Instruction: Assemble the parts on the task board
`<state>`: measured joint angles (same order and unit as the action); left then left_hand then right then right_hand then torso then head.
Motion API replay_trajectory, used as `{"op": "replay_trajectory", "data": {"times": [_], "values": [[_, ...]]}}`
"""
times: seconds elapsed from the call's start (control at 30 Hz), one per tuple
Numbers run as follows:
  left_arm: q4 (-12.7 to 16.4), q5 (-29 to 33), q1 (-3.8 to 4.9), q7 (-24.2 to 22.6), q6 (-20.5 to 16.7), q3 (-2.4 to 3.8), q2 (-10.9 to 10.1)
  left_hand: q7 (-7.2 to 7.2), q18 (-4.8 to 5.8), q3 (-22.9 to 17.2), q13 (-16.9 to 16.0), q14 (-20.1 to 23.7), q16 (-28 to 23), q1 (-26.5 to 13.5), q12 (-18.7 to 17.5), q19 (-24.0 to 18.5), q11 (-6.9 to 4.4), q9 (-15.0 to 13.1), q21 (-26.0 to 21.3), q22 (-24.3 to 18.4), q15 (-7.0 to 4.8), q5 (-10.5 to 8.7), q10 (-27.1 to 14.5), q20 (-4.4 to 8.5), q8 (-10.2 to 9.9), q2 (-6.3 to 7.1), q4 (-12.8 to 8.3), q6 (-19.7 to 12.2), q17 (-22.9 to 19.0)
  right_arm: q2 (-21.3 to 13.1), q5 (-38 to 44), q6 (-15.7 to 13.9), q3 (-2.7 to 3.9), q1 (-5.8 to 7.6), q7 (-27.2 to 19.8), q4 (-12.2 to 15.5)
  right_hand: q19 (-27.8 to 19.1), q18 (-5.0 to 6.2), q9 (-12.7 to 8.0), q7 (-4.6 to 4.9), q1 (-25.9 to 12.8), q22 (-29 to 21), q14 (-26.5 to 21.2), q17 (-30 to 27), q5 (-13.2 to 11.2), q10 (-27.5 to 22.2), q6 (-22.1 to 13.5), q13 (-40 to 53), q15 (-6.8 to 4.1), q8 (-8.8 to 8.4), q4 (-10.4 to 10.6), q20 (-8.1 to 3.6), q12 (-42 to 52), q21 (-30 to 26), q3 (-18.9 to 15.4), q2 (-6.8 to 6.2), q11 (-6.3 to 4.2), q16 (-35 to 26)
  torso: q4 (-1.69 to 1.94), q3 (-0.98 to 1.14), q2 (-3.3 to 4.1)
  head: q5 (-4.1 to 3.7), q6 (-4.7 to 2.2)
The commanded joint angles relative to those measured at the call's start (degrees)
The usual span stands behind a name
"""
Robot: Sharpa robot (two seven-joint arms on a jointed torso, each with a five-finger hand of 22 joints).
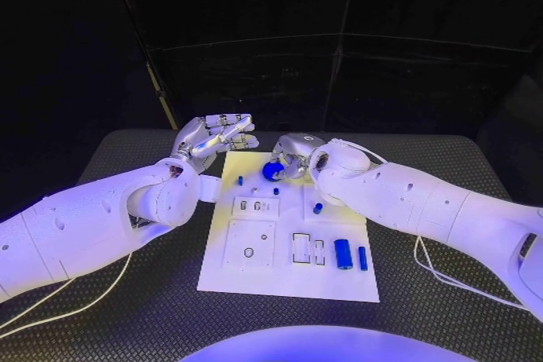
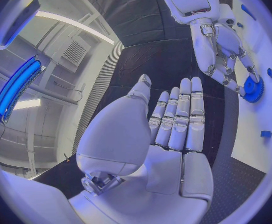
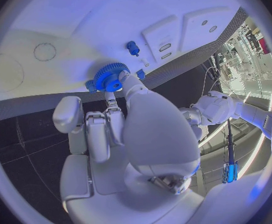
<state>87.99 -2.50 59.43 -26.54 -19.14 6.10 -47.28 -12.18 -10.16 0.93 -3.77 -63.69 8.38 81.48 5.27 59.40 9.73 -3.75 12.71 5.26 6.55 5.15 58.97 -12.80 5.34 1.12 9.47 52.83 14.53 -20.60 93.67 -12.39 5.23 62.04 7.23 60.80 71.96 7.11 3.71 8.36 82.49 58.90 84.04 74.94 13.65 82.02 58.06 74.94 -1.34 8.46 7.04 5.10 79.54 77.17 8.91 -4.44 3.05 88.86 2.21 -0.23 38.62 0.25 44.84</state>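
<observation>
The white task board [image 1: 283, 279] lies in the middle of the table. At its far end my right hand [image 1: 294, 152] pinches a blue gear [image 1: 273, 170] in its fingertips. The right wrist view shows the gear [image 3: 111, 77] tilted up off the board [image 3: 80, 25], under my right hand [image 3: 126, 129]. My left hand [image 1: 215, 138] hangs above the table beside the board's far left corner, holding nothing. In the left wrist view its fingers [image 2: 180, 114] are straight and side by side, with the gear [image 2: 254, 89] beyond them under my right hand [image 2: 220, 50].
Two blue cylinders [image 1: 342, 252] [image 1: 362, 257] lie on the board's near right part, beside rectangular slots [image 1: 302, 248]. Small blue pieces [image 1: 318, 208] [image 1: 240, 181] [image 1: 276, 191] stand further back. A blue peg [image 3: 133, 48] stands close to the gear. Cables [image 1: 435, 272] trail on the black mat.
</observation>
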Motion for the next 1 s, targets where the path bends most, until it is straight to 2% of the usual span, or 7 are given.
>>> {"op": "replay_trajectory", "data": {"times": [0.03,0.3,0.37,0.47,0.57,0.87,1.0], "values": [[0.0,-0.2,0.11,-0.3,0.6,0.07,0.1,-0.2,-0.31,-0.1,0.0,-0.2,-0.3,0.1,-0.2,0.3,-0.12,0.0,-0.2,-0.1,0.15,-0.06,-0.4,0.01,-0.3,-0.09,-0.3,0.0,0.1,0.2,1.2,-0.4,-0.14,-0.07,0.8,-0.3,0.0,-1.08,-0.1,-0.23,-0.7,-0.1,5.0,10.5,-0.4,-0.5,-0.1,1.5,0.37,-0.53,0.1,0.08,-0.4,0.3,0.1,-0.22,0.09,-0.2,-0.05,0.03,-0.02,-0.01,-0.02],[0.0,-0.2,0.11,-0.2,0.6,0.07,0.2,-0.2,-0.31,-0.1,0.0,-0.2,-0.3,0.1,-0.2,0.3,-0.12,0.0,-0.2,-0.1,0.15,-0.06,-0.4,0.01,-0.3,-0.09,-0.3,0.0,0.1,0.8,1.3,-4.4,-0.15,-0.08,1.0,-0.6,0.1,-1.13,0.0,0.28,-1.7,0.2,5.1,10.6,-0.8,-1.0,-1.5,1.0,0.8,-1.54,0.1,0.49,-0.8,0.4,0.0,-0.77,0.58,-0.2,0.04,0.03,-0.02,-0.01,-0.09],[0.0,-0.2,0.11,-0.2,0.6,0.07,0.2,-0.2,-0.31,-0.1,0.0,-0.2,-0.3,0.1,-0.2,0.3,-0.12,0.0,-0.2,-0.1,0.15,-0.06,-0.4,0.01,-0.3,-0.09,-0.3,0.0,0.1,0.9,1.3,-4.1,-0.15,-0.08,1.1,-0.7,0.1,-1.11,0.0,0.48,-2.0,0.2,5.1,10.6,-1.4,-1.2,-2.2,0.7,0.97,-2.04,0.0,0.66,-1.1,0.4,-0.1,-0.9,0.77,-0.2,0.04,0.03,-0.02,-0.01,-0.09],[0.0,-0.2,0.11,-0.2,0.7,0.07,0.2,-0.2,-0.31,-0.1,0.0,-0.2,-0.3,0.1,-0.2,0.3,-0.12,0.0,-0.2,-0.1,0.15,-0.06,-0.4,0.01,-0.3,-0.09,-0.3,0.0,0.1,1.1,1.4,-3.6,-0.15,-0.08,1.6,-0.9,-0.1,-1.1,-0.1,1.17,-2.8,0.0,5.0,10.6,-2.1,-2.3,-5.0,-0.5,1.51,-3.99,0.0,1.13,-2.2,0.3,-0.7,-1.33,1.39,-0.2,-0.01,0.01,-0.02,0.04,-0.01],[0.0,-0.2,0.11,-0.2,0.7,0.07,0.2,-0.2,-0.31,-0.1,0.0,-0.2,-0.3,0.1,-0.2,0.3,-0.12,0.0,-0.2,-0.1,0.15,-0.06,-0.4,0.01,-0.3,-0.09,-0.3,0.0,0.1,1.2,1.5,-3.5,-0.15,-0.08,2.1,-1.0,-0.1,-1.08,0.0,1.53,-3.1,0.0,5.1,10.6,-2.1,-2.9,-6.2,-1.3,1.83,-4.74,0.0,1.45,-2.8,0.3,-1.0,-1.45,1.75,-0.2,-0.02,0.01,-0.01,0.03,-0.07],[0.0,-0.2,0.11,-0.1,0.7,0.07,0.1,-0.2,-0.31,0.0,0.0,-0.2,-0.3,0.1,-0.2,0.3,-0.12,0.0,-0.2,-0.1,0.16,-0.06,-0.4,0.01,-0.3,-0.08,-0.3,0.0,0.1,1.3,1.7,-1.6,-0.16,-0.07,2.5,-1.1,-0.2,-1.05,0.0,2.07,-3.8,0.0,5.1,10.8,-2.6,-4.0,-8.2,-2.5,2.32,-4.96,0.3,1.97,-3.9,0.3,-2.1,-2.02,2.27,-0.1,-0.01,0.05,-0.01,0.07,0.0],[0.0,-0.2,0.11,-0.1,0.7,0.07,0.1,-0.23,-0.31,0.1,0.0,-0.3,-0.4,0.1,-0.3,0.3,-0.1,0.0,-0.2,-0.1,0.17,-0.06,-0.4,0.0,-0.3,-0.03,-0.4,0.0,0.2,0.7,1.6,-2.0,-0.16,-0.08,2.3,-0.3,-0.1,-1.07,0.1,2.11,-4.4,0.1,5.1,10.8,-2.5,-3.8,-8.2,-2.3,2.42,-4.78,0.8,2.1,-3.6,0.4,-2.5,-2.04,2.34,-0.1,-0.02,0.05,-0.03,0.06,-0.08]]}}
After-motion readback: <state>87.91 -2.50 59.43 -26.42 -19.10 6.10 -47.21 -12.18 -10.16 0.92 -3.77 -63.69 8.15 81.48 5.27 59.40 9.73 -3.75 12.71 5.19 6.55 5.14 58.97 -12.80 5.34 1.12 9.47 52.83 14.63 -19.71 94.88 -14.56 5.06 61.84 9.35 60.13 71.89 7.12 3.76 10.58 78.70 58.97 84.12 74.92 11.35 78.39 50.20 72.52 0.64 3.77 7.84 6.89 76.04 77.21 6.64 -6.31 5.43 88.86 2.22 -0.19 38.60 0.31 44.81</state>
